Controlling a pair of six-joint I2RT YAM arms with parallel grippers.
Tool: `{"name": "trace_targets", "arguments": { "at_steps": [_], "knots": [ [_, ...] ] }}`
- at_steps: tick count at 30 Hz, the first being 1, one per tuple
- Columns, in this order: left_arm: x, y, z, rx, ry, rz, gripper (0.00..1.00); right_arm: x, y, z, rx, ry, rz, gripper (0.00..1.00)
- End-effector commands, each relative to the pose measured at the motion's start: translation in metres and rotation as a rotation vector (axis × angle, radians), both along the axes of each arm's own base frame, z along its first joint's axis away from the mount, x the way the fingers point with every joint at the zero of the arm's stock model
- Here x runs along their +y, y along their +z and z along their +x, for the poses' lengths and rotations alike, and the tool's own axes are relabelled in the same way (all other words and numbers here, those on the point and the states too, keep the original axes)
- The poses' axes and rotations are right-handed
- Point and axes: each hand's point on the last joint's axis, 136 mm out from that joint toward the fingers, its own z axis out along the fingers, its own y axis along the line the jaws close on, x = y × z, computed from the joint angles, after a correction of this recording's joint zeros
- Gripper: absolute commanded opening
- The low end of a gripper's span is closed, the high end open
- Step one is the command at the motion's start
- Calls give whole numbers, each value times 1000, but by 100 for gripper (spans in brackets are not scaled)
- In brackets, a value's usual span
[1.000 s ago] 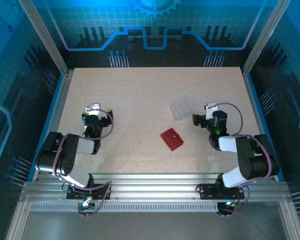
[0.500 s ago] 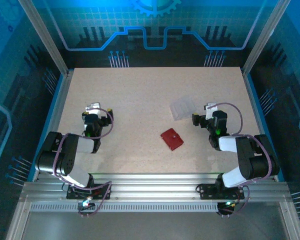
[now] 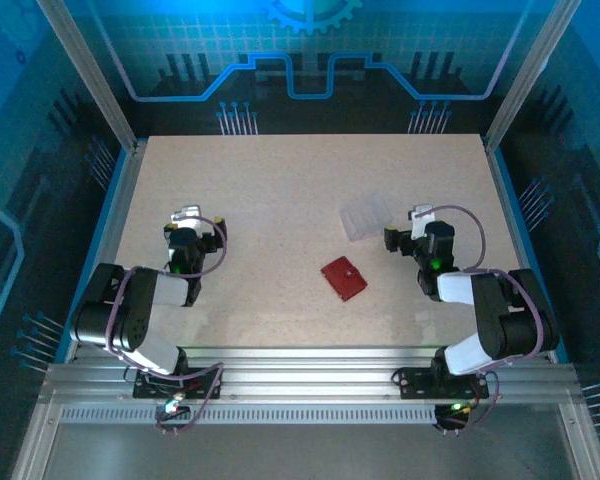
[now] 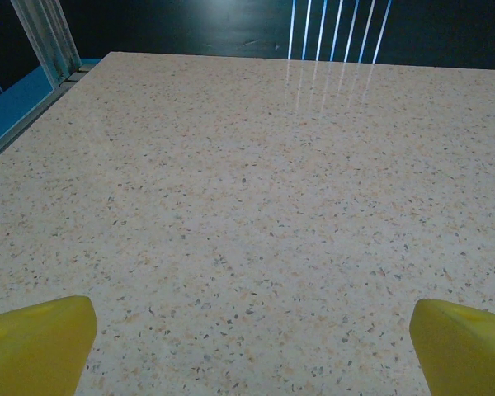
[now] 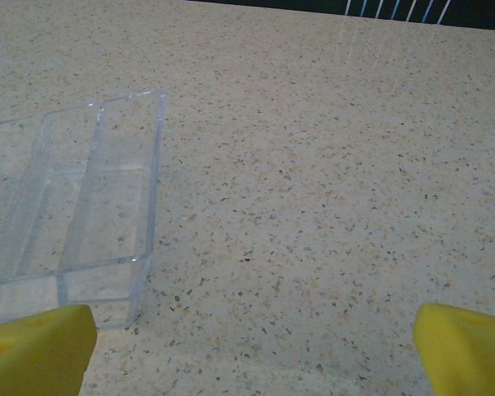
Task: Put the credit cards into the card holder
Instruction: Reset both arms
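On the table (image 3: pixel 260 190), right of centre: the card holder (image 3: pixel 343 278) is seen lying flat, folded, set askew.
Clear plastic tray: pale and see-through, laid farther back than the card holder and apart from it.
Left gripper (image 3: pixel 186 220): held low over bare table on the left; jaws spread wide, nothing gripped.
Right gripper (image 3: pixel 420 218): held just right of the clear plastic tray, not touching; jaws spread wide, nothing gripped.

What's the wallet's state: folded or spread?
Folded: the wallet lies flat as one small red rectangle, with no inner pockets showing.
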Motion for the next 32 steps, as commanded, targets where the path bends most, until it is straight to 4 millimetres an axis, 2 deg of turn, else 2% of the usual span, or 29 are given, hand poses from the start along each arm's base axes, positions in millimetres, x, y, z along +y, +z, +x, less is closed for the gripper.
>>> {"name": "trace_targets", "arguments": {
  "at_steps": [1, 32],
  "knots": [
    [-1, 3, 3, -10, -5, -10, 99, -2, 11, 9, -40, 3, -10, 100],
    [-8, 2, 4, -5, -46, -14, 99, -1, 11, 9, -41, 5, -13, 100]
  ]
}}
